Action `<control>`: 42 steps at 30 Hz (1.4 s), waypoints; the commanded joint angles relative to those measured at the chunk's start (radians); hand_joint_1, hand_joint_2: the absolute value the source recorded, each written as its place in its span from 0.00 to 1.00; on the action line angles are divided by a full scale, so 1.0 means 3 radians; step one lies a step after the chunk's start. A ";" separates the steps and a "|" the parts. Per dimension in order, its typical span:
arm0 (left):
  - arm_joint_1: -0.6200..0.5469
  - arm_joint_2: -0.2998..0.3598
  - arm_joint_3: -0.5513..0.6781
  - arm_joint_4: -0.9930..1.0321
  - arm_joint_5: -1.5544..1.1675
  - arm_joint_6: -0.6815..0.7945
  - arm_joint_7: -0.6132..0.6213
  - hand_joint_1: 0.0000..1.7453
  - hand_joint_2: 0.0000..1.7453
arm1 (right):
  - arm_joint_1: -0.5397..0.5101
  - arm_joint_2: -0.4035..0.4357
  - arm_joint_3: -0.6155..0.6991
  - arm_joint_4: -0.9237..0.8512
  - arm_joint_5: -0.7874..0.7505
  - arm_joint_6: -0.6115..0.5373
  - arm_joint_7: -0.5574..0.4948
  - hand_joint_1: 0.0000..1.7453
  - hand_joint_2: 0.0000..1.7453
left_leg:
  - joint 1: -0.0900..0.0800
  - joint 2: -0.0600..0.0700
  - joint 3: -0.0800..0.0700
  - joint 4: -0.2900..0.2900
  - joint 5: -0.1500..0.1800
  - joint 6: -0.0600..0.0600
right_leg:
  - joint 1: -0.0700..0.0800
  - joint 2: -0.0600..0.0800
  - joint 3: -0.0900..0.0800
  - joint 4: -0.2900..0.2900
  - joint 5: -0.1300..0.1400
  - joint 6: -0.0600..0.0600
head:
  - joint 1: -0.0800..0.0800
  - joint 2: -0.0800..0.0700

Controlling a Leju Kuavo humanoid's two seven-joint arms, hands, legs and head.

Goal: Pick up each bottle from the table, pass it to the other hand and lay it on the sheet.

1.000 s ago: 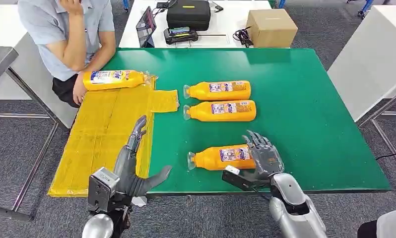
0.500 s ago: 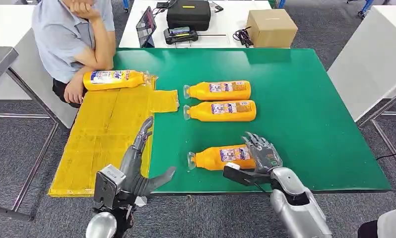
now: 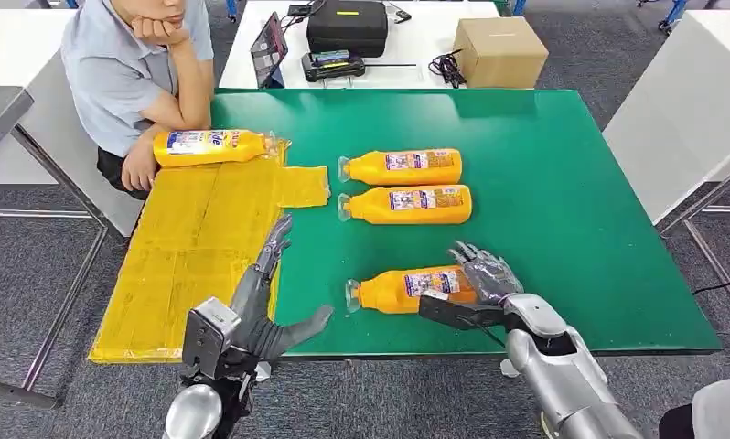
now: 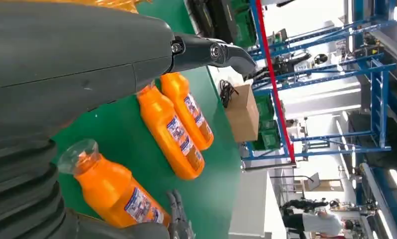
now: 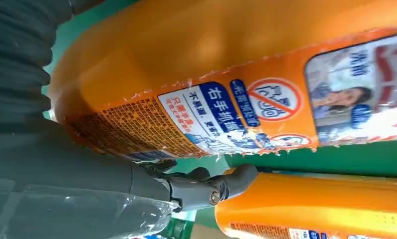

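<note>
The nearest orange bottle [image 3: 398, 291] [image 5: 226, 74] [image 4: 112, 191] lies on its side on the green table [image 3: 563, 201], cap pointing left. My right hand [image 3: 485, 285] is at its base end, fingers over the far side and thumb stretched along the near side; the right wrist view leaves a strip of green beside the bottle. Two more orange bottles [image 3: 402, 167] [image 3: 407, 204] lie side by side farther back. A fourth bottle [image 3: 210, 146] rests at the far end of the yellow sheet [image 3: 187, 247]. My left hand [image 3: 256, 306] hovers open at the front edge, beside the sheet.
A person sits at the table's far left corner, one hand [image 3: 142, 169] by the sheet's far end. Behind the green table a white table carries a cardboard box [image 3: 500, 50], a black case [image 3: 348, 26] and a tablet [image 3: 270, 50]. Another white table [image 3: 681, 119] stands to the right.
My right hand has lowered at the near bottle's base. The left hand has drifted slightly right and forward. The person has shifted in the seat.
</note>
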 commanded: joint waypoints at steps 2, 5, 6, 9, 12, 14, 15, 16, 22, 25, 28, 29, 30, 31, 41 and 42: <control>-0.0152 -0.0024 -0.0070 0.0156 0.0039 -0.0031 0.0062 0.00 1.00 | -0.0382 -0.0386 0.0609 0.0512 -0.0229 0.0222 -0.0077 1.00 1.00 | 0.0005 0.0001 0.0013 0.0002 -0.0006 -0.0009 | 0.0006 -0.0001 0.0015 -0.0001 -0.0005 -0.0011 | 0.0000 0.0000; -0.0149 -0.0052 -0.0066 0.0115 0.0019 -0.0050 0.0096 0.00 1.00 | -0.0389 -0.0441 0.0629 0.0545 -0.0299 0.0232 -0.0121 1.00 1.00 | 0.0002 -0.0003 0.0006 0.0002 -0.0002 -0.0004 | 0.0003 -0.0005 0.0008 0.0000 -0.0003 -0.0005 | -0.0001 0.0000; -0.0149 -0.0052 -0.0066 0.0115 0.0019 -0.0050 0.0096 0.00 1.00 | -0.0389 -0.0441 0.0629 0.0545 -0.0299 0.0232 -0.0121 1.00 1.00 | 0.0005 -0.0005 0.0008 0.0005 -0.0004 -0.0007 | 0.0005 -0.0007 0.0012 0.0001 -0.0005 -0.0008 | 0.0001 0.0000; -0.0148 -0.0052 -0.0060 0.0140 0.0010 -0.0059 0.0094 0.00 1.00 | -0.0376 -0.0444 0.0654 0.0535 -0.0351 0.0224 -0.0123 1.00 1.00 | 0.0005 -0.0003 0.0011 0.0004 -0.0005 -0.0007 | 0.0005 -0.0004 0.0014 -0.0001 -0.0004 -0.0008 | 0.0001 0.0000; -0.0156 -0.0052 -0.0059 0.0167 -0.0002 -0.0070 0.0080 0.00 1.00 | -0.0369 -0.0499 0.0709 0.0523 -0.0466 0.0256 -0.0121 1.00 1.00 | 0.0002 -0.0003 0.0010 0.0002 -0.0002 -0.0005 | 0.0003 -0.0004 0.0012 -0.0001 -0.0002 -0.0006 | 0.0000 0.0000; -0.0157 -0.0052 -0.0064 0.0171 -0.0004 -0.0071 0.0076 0.00 1.00 | -0.0349 -0.0526 0.0721 0.0513 -0.0552 0.0258 -0.0127 1.00 1.00 | 0.0002 -0.0006 0.0010 0.0002 -0.0002 -0.0005 | 0.0002 -0.0006 0.0012 -0.0001 -0.0003 -0.0006 | 0.0000 0.0000; -0.0157 -0.0052 -0.0066 0.0170 -0.0005 -0.0072 0.0074 0.00 1.00 | -0.0334 -0.0528 0.0722 0.0503 -0.0570 0.0249 -0.0125 1.00 1.00 | 0.0003 -0.0006 0.0013 0.0002 -0.0004 -0.0007 | 0.0004 -0.0007 0.0016 -0.0002 -0.0004 -0.0009 | 0.0001 0.0000; -0.0155 -0.0052 -0.0067 0.0164 -0.0016 -0.0069 0.0066 0.00 1.00 | -0.0321 -0.0514 0.0703 0.0488 -0.0599 0.0214 -0.0127 1.00 1.00 | 0.0002 -0.0006 0.0011 0.0002 -0.0002 -0.0005 | 0.0002 -0.0006 0.0013 -0.0002 -0.0003 -0.0006 | 0.0000 0.0000; -0.0204 0.0060 -0.0068 0.0351 0.0034 0.0118 -0.0090 0.00 1.00 | -0.0141 -0.0289 0.0431 0.0243 -0.0898 0.0050 -0.0160 1.00 1.00 | 0.0001 -0.0003 0.0015 -0.0003 -0.0001 -0.0005 | 0.0001 -0.0003 0.0016 -0.0005 -0.0001 -0.0006 | 0.0000 0.0000; -0.0169 0.0019 -0.0010 0.0316 0.0118 0.0209 -0.0040 0.00 1.00 | 0.0073 -0.0114 0.0138 -0.0093 -0.1135 0.0002 -0.0169 1.00 1.00 | 0.0006 0.0001 0.0018 -0.0002 -0.0003 -0.0009 | 0.0006 -0.0001 0.0019 -0.0005 -0.0002 -0.0011 | 0.0000 0.0000; -0.0097 -0.0037 0.0060 0.0418 0.0509 0.0134 0.0090 0.00 1.00 | 0.0252 0.0112 -0.0154 -0.0471 -0.1321 -0.0057 -0.0216 1.00 1.00 | 0.0005 0.0004 0.0015 -0.0002 -0.0004 -0.0008 | 0.0005 0.0002 0.0015 -0.0004 -0.0002 -0.0009 | 0.0003 0.0000; -0.0079 -0.0044 0.0076 0.0460 0.0692 0.0077 0.0111 0.00 1.00 | 0.0280 0.0206 -0.0253 -0.0546 -0.1401 -0.0048 -0.0245 1.00 1.00 | 0.0003 0.0006 0.0016 -0.0004 -0.0003 -0.0008 | 0.0004 0.0005 0.0014 -0.0004 -0.0002 -0.0009 | 0.0000 0.0000; -0.0028 -0.0037 0.0072 0.0514 0.0844 0.0065 0.0117 0.00 1.00 | 0.0302 0.0265 -0.0300 -0.0627 -0.1455 -0.0027 -0.0268 1.00 1.00 | 0.0004 0.0013 0.0019 -0.0003 -0.0007 -0.0011 | 0.0005 0.0011 0.0015 -0.0003 -0.0003 -0.0012 | 0.0000 0.0000; 0.0002 -0.0006 0.0035 0.0569 0.0925 0.0076 0.0074 0.00 1.00 | 0.0314 0.0298 -0.0315 -0.0699 -0.1469 -0.0002 -0.0261 1.00 1.00 | 0.0002 0.0008 0.0013 -0.0002 -0.0004 -0.0007 | 0.0003 0.0006 0.0011 -0.0001 -0.0002 -0.0008 | 0.0000 0.0000; -0.0020 0.0032 0.0118 0.0801 0.1779 -0.0098 -0.0042 0.00 1.00 | 0.0101 0.0599 -0.0193 -0.0820 -0.1773 0.0195 -0.0435 1.00 1.00 | 0.0005 0.0017 0.0013 0.0000 -0.0008 -0.0009 | 0.0005 0.0014 0.0009 0.0002 -0.0003 -0.0012 | 0.0001 0.0000; -0.0037 0.0049 0.0109 0.0836 0.1802 -0.0105 -0.0061 0.00 1.00 | 0.0075 0.0637 -0.0147 -0.0822 -0.1780 0.0191 -0.0410 1.00 1.00 | 0.0002 0.0010 0.0008 -0.0001 -0.0004 -0.0007 | 0.0002 0.0009 0.0007 0.0001 -0.0002 -0.0009 | 0.0000 0.0000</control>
